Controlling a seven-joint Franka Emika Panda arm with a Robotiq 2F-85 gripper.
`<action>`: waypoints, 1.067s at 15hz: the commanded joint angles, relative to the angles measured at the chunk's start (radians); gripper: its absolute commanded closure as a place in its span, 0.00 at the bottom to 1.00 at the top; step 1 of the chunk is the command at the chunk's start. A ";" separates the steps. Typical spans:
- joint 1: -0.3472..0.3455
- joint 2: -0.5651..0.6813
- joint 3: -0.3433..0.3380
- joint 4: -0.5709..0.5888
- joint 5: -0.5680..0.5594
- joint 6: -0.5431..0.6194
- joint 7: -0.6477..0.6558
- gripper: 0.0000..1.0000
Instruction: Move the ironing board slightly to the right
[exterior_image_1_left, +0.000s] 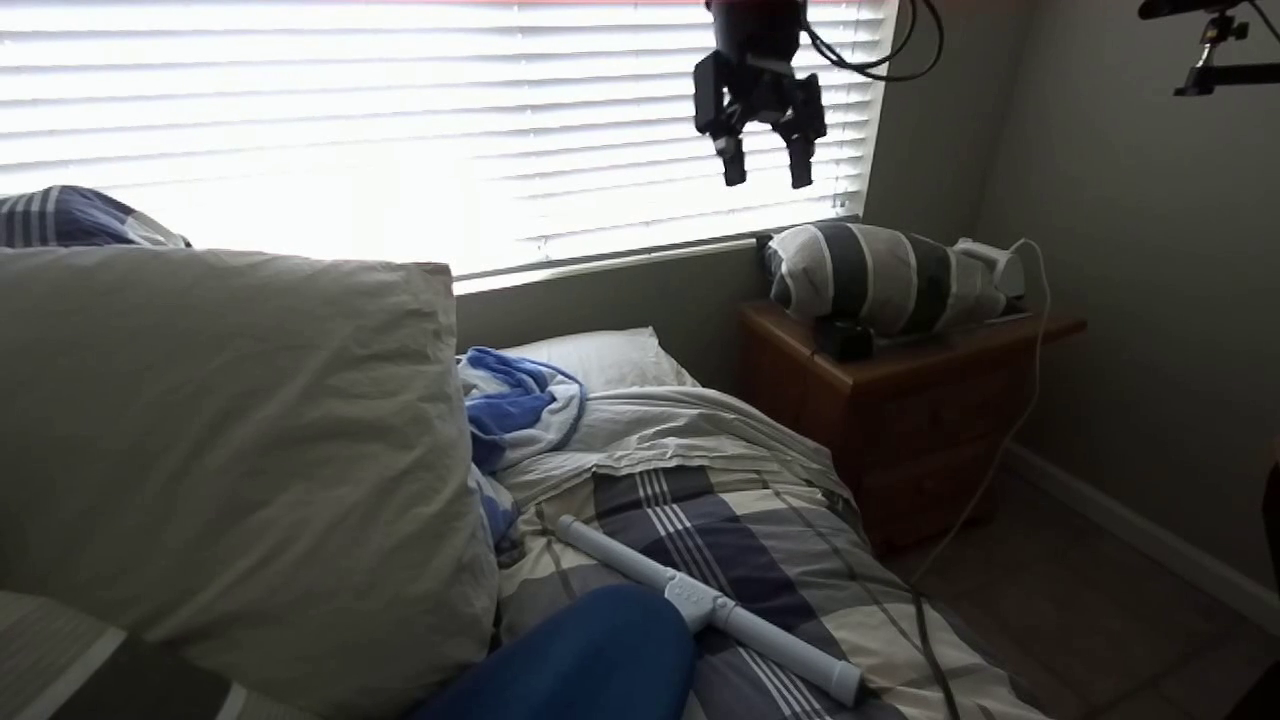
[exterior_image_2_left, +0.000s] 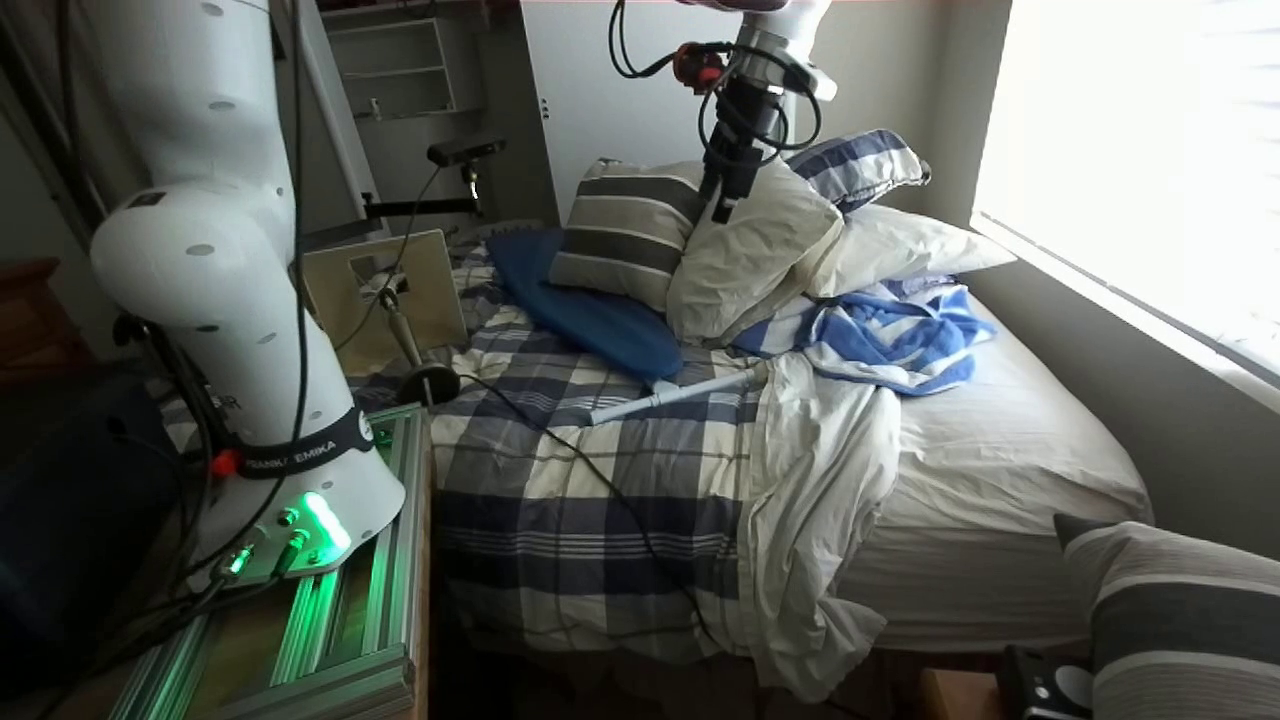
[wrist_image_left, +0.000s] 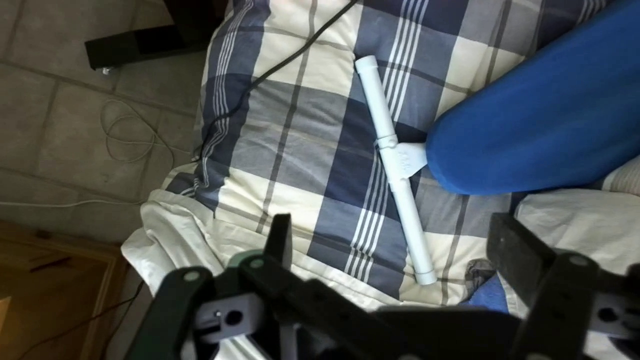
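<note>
Bright window (exterior_image_2_left: 1130, 150) with white blinds (exterior_image_1_left: 600, 110), grey wall (exterior_image_1_left: 1130, 280), wooden nightstand (exterior_image_1_left: 930, 430), rumpled bed (exterior_image_2_left: 1010, 480), tiled floor (wrist_image_left: 80, 135)

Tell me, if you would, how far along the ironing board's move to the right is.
Done: nothing I can confirm; the ironing board lies on the plaid bedding, and nothing marks its goal. In hand: nothing; in an exterior view the gripper hangs open and empty, clear of the board. Left: probably the whole job, taking hold of the board and easing it slightly right.
</note>
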 joint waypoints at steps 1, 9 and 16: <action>0.083 0.190 0.048 0.233 -0.068 -0.153 0.060 0.00; 0.120 0.210 0.050 0.239 -0.074 -0.157 0.059 0.00; 0.119 0.224 0.051 0.250 -0.083 -0.153 0.045 0.00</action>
